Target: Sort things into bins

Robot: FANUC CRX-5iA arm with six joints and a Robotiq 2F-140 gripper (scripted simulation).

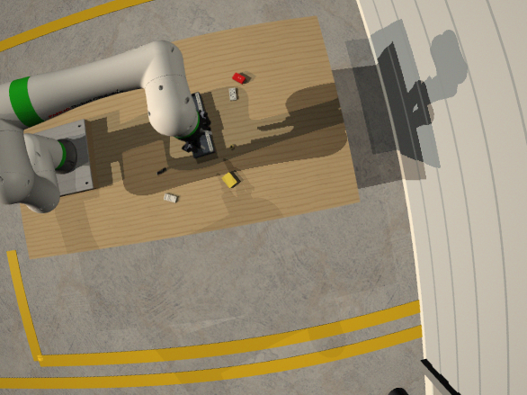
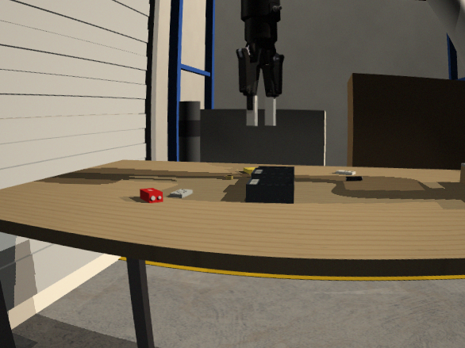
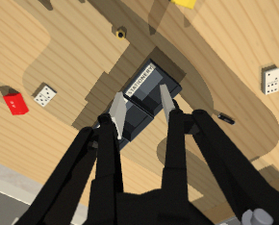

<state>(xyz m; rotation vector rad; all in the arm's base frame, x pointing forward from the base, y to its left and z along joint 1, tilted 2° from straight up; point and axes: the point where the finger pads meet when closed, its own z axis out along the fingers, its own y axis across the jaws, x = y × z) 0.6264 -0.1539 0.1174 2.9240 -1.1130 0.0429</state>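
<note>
The wooden table [image 1: 288, 53] [image 2: 222, 229] [image 3: 61, 156] carries the bins [image 1: 203, 148] [image 2: 270, 191] [image 3: 153, 88] below the gripper [image 1: 196, 133] [image 2: 261, 124] [image 3: 142, 97], whose fingers stand apart, holding nothing, probably to travel safely. 2 white dominoes lie away from it.

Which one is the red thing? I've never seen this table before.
On the wooden table, find the row of dark bins. Beyond its label side lie two small things: a white dotted tile and the red block, the only red one.
</note>
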